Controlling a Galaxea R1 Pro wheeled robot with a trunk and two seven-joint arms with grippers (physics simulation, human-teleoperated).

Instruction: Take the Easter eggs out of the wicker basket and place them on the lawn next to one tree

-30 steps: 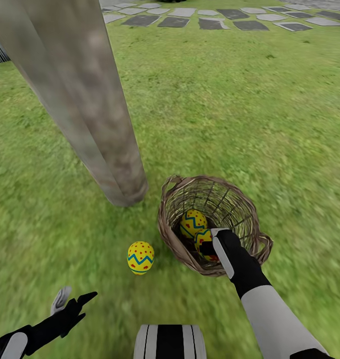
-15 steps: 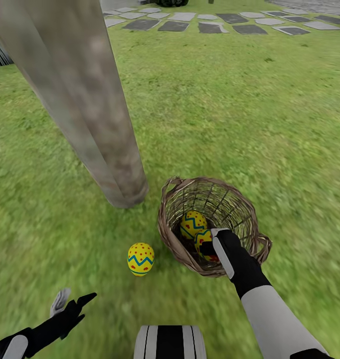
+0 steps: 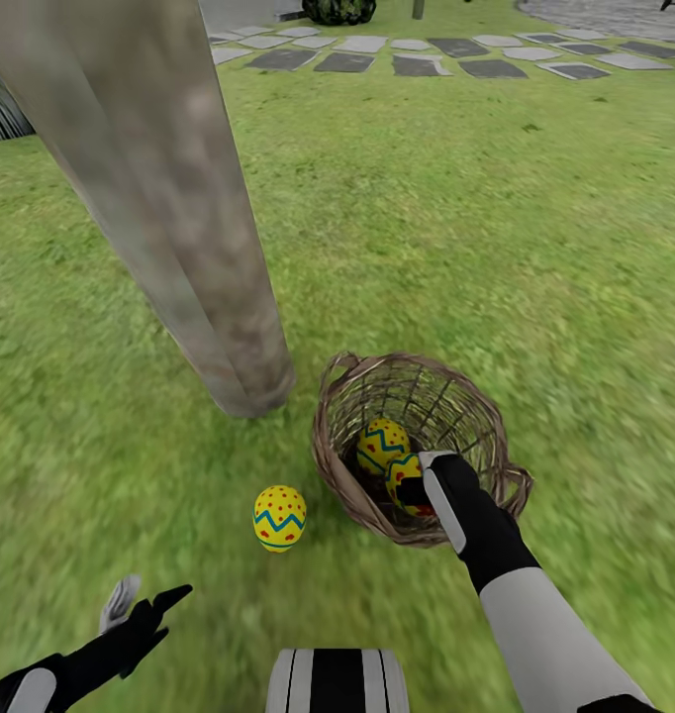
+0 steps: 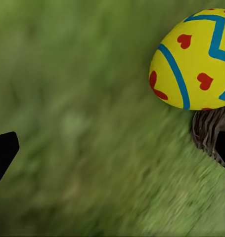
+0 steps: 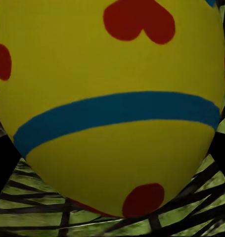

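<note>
The right end effector [image 3: 417, 487] stays inside the wicker basket [image 3: 342, 470], its jaws around an Easter egg [image 5: 112, 98], not yet lifted; the camera only tilted.

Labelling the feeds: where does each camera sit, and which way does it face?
Head: on the robot's head, looking forward and down at tree trunk, basket, lawn; both arms show, left gripper, right gripper.
Left wrist: near the left gripper, facing grass and the egg on the lawn.
Right wrist: inside the basket, close on an egg.
Shared: head and left wrist both show the lawn egg.
</note>
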